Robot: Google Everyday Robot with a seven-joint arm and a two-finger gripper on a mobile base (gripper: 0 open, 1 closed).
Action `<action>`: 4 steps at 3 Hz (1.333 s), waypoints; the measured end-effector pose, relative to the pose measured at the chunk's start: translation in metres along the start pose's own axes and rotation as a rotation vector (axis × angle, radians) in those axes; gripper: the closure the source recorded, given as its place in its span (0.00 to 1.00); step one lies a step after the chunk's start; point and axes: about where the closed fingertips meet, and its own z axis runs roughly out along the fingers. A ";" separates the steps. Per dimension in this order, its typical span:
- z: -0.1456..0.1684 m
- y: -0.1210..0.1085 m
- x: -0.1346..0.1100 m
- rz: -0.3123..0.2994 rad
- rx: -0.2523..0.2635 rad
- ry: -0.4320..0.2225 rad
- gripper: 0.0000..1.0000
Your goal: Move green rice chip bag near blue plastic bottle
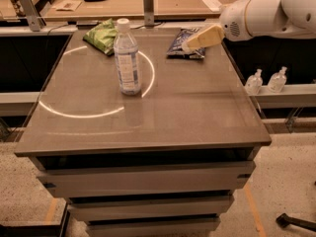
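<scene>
Grey table top [192, 107]: smooth, glossy, with a bright curved ring of reflected light on its left half. Far left corner: green rice chip bag [101, 35], crinkled glossy foil, lying flat at the back edge. Just in front and to the right of it, apart from it: blue plastic bottle [127, 57], upright, clear ribbed plastic, white screw cap, pale label. Far right: dark blue chip bag [177, 42], flat, shiny. Gripper [189, 44]: cream-coloured, wedge-shaped, on a rounded white arm reaching in from the right, its tip over the dark blue chip bag's right part; open or closed, cannot tell. It holds nothing visible and is well apart from the green bag. On the ledge right of the table: two small clear pump bottles [254, 81], upright, side by side.
</scene>
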 end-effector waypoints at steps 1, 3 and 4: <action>0.000 0.000 0.000 0.000 0.000 0.000 0.00; 0.041 0.009 -0.008 0.017 -0.071 -0.011 0.00; 0.068 0.020 -0.015 -0.004 -0.112 -0.013 0.00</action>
